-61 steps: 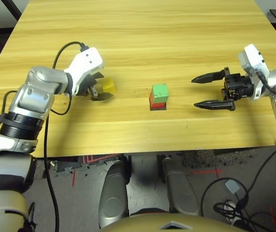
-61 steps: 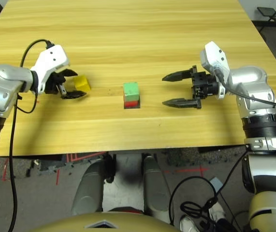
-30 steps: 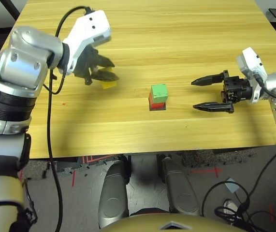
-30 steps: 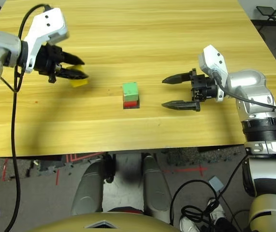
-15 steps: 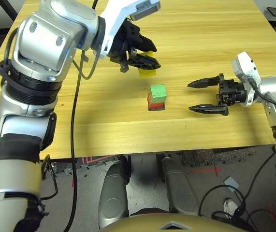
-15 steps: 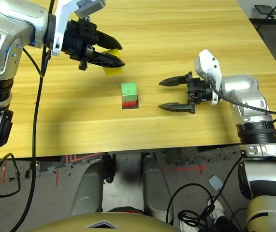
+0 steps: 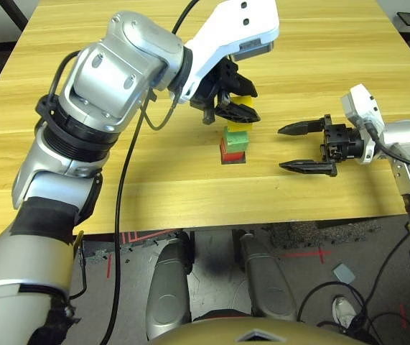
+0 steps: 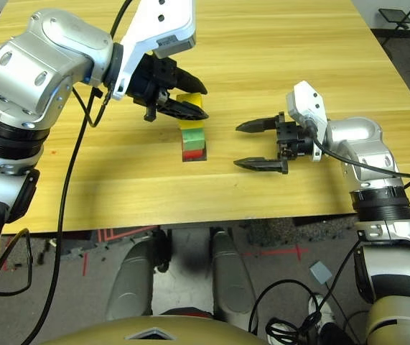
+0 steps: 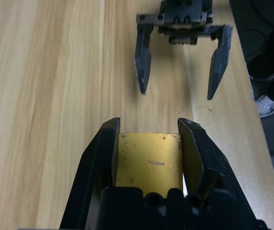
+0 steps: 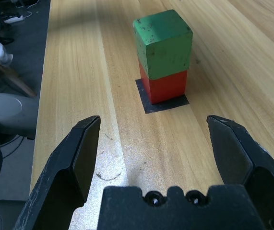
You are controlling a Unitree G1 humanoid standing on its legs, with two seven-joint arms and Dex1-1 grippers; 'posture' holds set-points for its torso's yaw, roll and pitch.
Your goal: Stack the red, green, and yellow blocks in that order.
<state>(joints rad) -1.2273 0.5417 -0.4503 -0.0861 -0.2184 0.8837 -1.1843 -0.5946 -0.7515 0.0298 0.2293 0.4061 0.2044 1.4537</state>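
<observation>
On the desk: small matte light green cube (image 10: 163,42) is stacked squarely on bright red cube (image 10: 164,86).
Left claw (image 9: 148,143): pinched on yellow cube (image 9: 149,160), held above the stack.
Right claw (image 7: 296,148): spread, beside the stack.

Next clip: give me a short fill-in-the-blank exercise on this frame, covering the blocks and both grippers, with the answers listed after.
1. The left gripper is shut on the ______ block.
2. The green block sits directly on top of the ______ block.
3. The right gripper, to the side of the stack, has its jaws ______.
4. The red block rests on a flat ______ square patch on the table.

Missing words: yellow; red; open; black
</observation>
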